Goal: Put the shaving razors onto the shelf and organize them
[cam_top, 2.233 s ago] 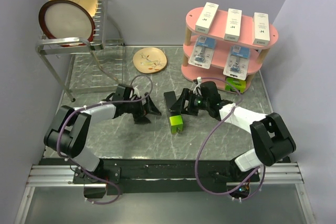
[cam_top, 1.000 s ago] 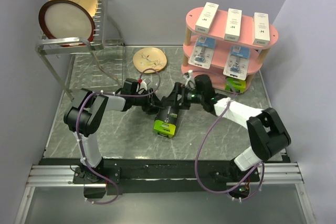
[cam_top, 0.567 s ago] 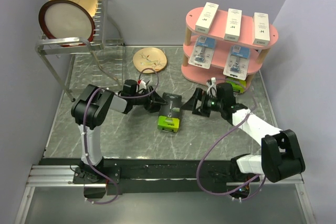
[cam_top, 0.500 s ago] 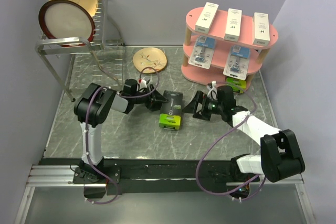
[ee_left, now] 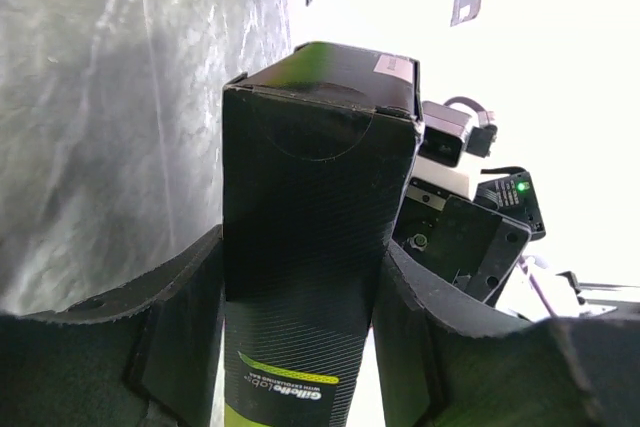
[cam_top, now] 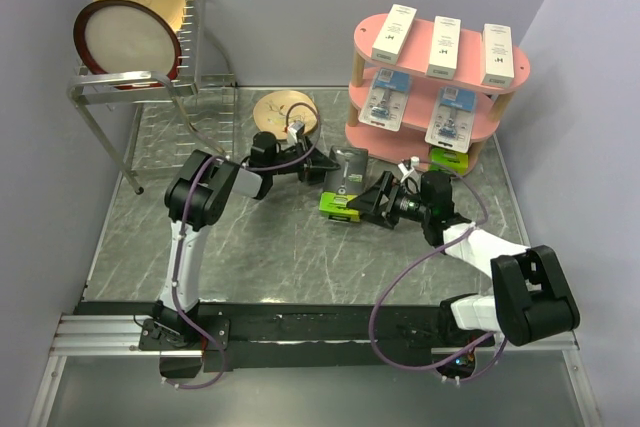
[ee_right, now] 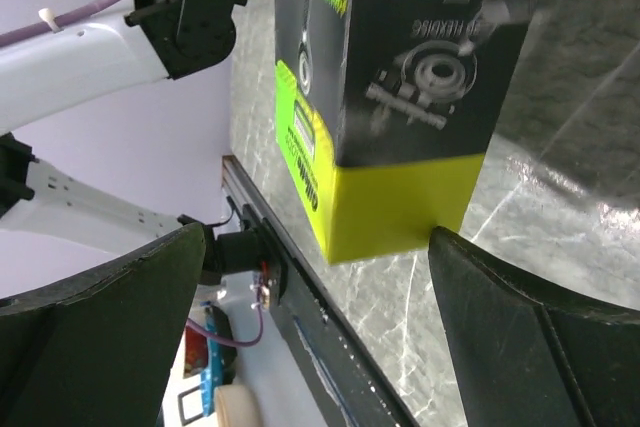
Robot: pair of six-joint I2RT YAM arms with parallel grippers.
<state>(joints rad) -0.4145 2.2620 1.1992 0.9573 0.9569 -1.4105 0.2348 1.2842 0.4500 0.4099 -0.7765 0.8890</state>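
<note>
Black-and-lime box (cam_top: 342, 184) now sits nearer the shelf (cam_top: 362, 137), left gripper (ee_left: 300, 277) clamped on it, right gripper (cam_top: 374, 203) spread wide. Label reads "Gillette Labs".

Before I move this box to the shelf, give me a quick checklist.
1. Grip: ok, fingers of the left gripper press both sides of the black-and-lime box.
2. Other arm released: ok, right gripper is wide open, not clamping.
3. Room on the bottom tier of the shelf: cannot tell; the second lime box sits at its right end, and the rest is hidden under the middle board.
4. Upper tiers tidy: ok, three white boxes on top, two blister cards in the middle.
5. Clear route: probably not ok, the right gripper lies close beside the held box.
</note>
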